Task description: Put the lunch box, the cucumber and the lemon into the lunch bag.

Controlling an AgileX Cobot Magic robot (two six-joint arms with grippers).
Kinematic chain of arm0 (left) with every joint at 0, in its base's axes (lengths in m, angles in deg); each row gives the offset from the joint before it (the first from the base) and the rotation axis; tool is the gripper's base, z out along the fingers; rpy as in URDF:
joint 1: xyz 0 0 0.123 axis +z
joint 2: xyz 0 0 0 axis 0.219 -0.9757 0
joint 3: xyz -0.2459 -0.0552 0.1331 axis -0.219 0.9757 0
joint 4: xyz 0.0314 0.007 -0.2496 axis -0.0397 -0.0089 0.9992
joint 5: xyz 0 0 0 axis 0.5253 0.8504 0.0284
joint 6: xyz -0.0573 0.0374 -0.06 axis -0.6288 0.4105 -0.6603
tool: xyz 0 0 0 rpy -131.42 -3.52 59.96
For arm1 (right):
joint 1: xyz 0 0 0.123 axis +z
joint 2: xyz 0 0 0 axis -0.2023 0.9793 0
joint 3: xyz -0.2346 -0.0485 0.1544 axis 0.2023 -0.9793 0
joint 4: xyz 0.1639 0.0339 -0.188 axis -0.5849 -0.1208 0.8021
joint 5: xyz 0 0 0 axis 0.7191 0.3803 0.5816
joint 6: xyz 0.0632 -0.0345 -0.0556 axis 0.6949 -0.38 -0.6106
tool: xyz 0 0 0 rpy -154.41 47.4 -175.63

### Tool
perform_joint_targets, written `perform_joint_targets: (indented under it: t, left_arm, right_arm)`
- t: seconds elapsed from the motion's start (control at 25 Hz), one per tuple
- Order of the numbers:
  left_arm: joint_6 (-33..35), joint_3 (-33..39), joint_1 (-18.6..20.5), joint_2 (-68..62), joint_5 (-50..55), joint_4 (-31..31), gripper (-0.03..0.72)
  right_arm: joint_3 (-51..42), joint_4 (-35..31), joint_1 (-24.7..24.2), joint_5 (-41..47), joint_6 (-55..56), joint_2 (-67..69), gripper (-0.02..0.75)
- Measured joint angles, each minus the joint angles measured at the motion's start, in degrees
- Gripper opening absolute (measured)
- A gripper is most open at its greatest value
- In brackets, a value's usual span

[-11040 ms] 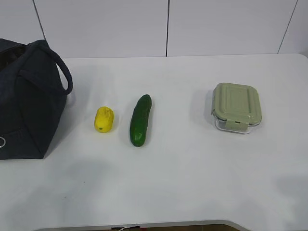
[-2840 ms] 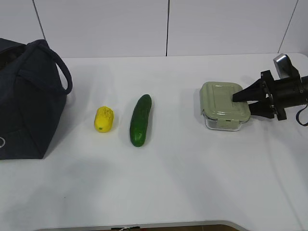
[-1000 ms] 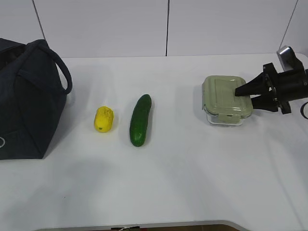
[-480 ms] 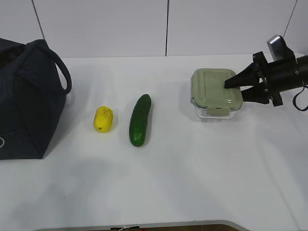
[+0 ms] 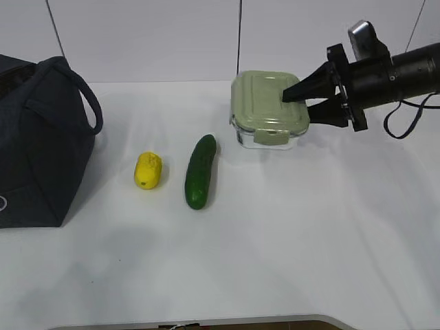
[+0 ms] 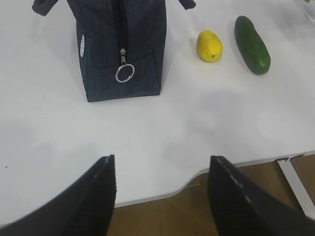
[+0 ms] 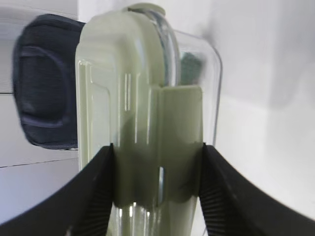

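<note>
My right gripper point(image 5: 301, 103) is shut on the lunch box point(image 5: 265, 108), a clear container with a sage-green lid, and holds it in the air above the table's far middle. In the right wrist view the lunch box point(image 7: 142, 98) fills the frame between the two fingers. The dark green cucumber point(image 5: 200, 171) and the yellow lemon point(image 5: 148, 170) lie side by side on the table. The navy lunch bag point(image 5: 38, 141) stands at the far left. My left gripper point(image 6: 160, 189) is open and empty over the table's front edge, with the bag point(image 6: 120, 44), lemon point(image 6: 209, 45) and cucumber point(image 6: 252, 44) beyond it.
The white table point(image 5: 295, 234) runs under everything. A white panelled wall point(image 5: 172, 38) stands behind it. The bag's zip ring pull point(image 6: 125, 73) hangs on the bag's end face. A loop handle point(image 5: 84, 93) sticks out towards the lemon.
My right gripper has lifted the lunch box off the table and carried it left and upward. The cucumber, lemon and bag have not moved.
</note>
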Motion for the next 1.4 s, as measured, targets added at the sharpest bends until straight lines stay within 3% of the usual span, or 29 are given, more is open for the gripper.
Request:
perform_joint_targets:
  t: [0.32, 0.6, 0.84, 1.08, 1.4]
  left_arm:
    - [-0.6, -0.9, 0.0, -2.0, -0.1, 0.8, 0.414]
    - [-2.9, -10.8, 0.0, -15.9, 2.6, 1.4, 0.368]
    - [-5.5, -19.2, 0.0, -30.0, 7.8, -5.9, 0.363]
    - [-6.0, -25.7, 0.0, -41.9, 6.6, -15.8, 0.362]
    - [-5.7, -33.3, 0.0, -60.6, -1.5, -18.0, 0.361]
  right_arm:
    - [1.8, -2.7, 4.4, 0.4, 2.1, -3.0, 0.384]
    - [8.1, -3.3, 9.2, 0.7, 4.6, -3.6, 0.383]
    - [12.0, -4.0, 13.2, 1.2, 6.4, -3.6, 0.383]
    - [12.6, -4.1, 16.4, 1.4, 6.9, -3.6, 0.383]
    - [12.7, -4.1, 19.4, 1.5, 7.0, -3.6, 0.383]
